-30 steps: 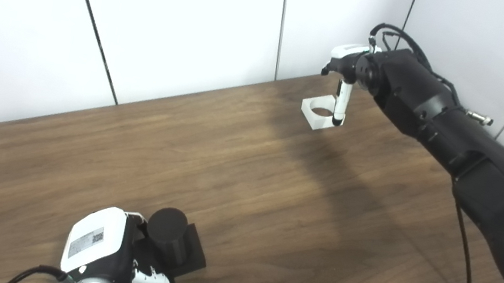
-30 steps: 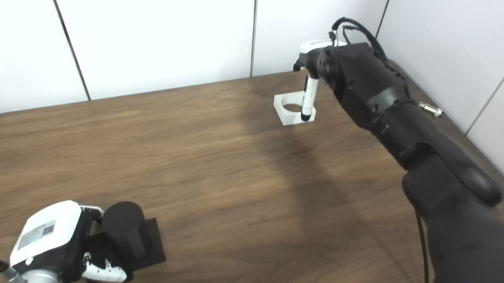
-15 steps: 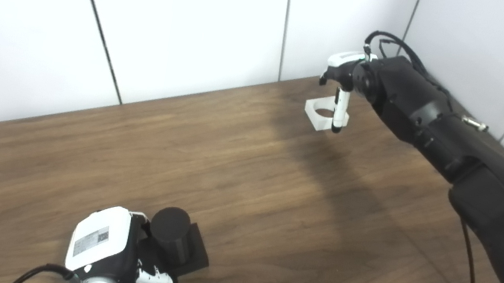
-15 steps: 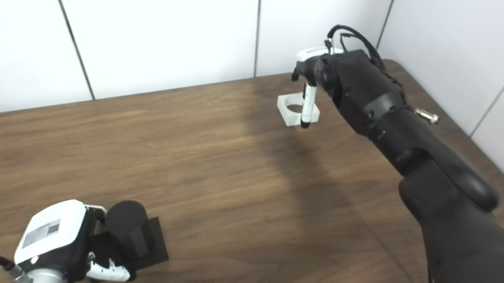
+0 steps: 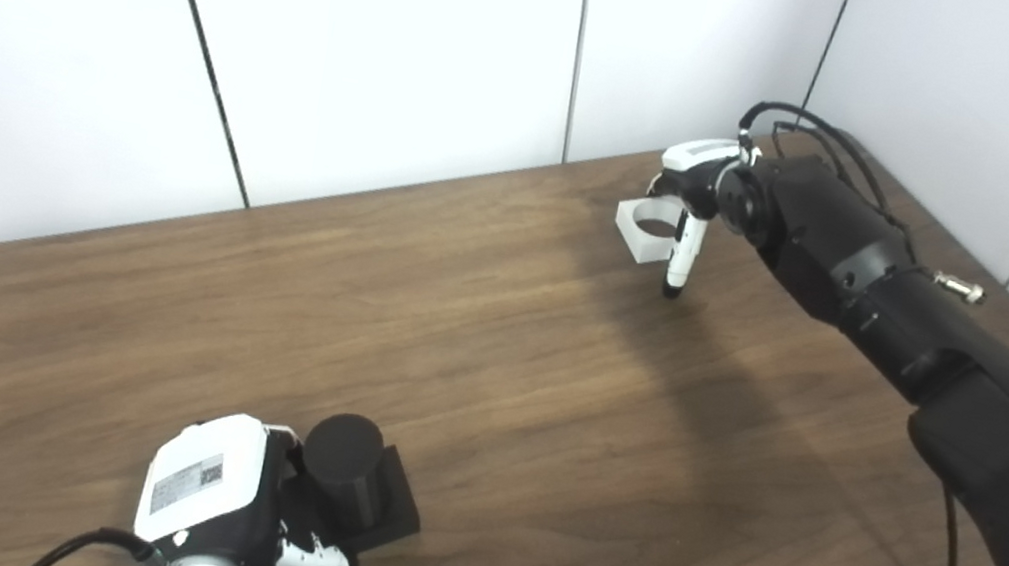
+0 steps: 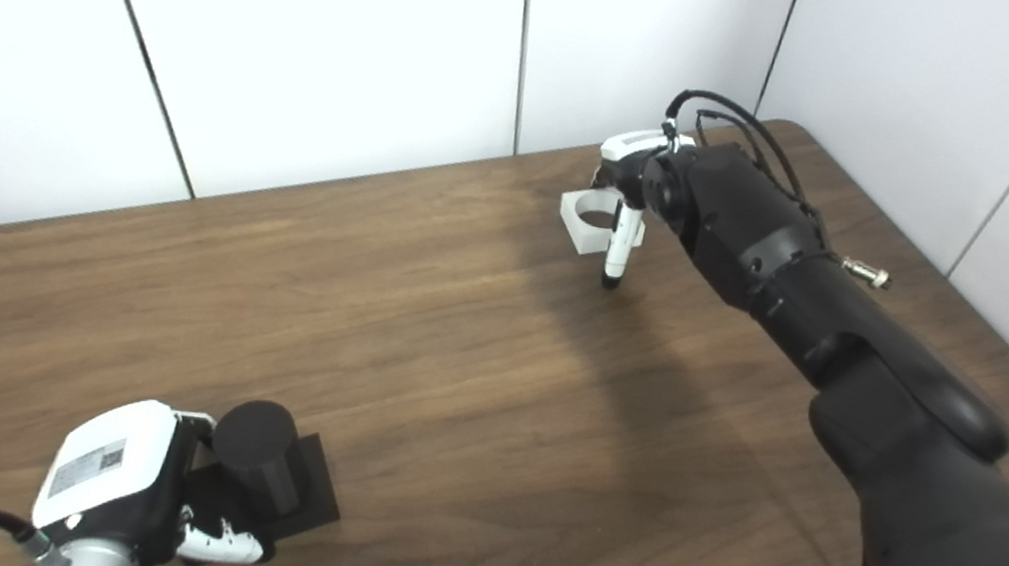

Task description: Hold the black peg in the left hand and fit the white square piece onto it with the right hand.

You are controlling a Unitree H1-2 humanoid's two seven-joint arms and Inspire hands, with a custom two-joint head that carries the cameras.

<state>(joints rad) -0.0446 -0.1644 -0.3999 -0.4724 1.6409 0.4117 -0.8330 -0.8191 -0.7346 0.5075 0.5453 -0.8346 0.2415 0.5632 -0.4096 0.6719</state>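
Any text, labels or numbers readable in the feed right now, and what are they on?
Grey sticker on the white back of the left hand: it carries small print and what looks like a square code, all too blurred to read.
Right hand, black peg, white square piece, table: no visible text or marking.
So nothing can be quoted from either view.

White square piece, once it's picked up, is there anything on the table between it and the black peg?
Nothing visible. The white square piece sits at the far right of the table, under the right hand. The black peg stands at the near left, against the left hand. Only bare wood lies between them.
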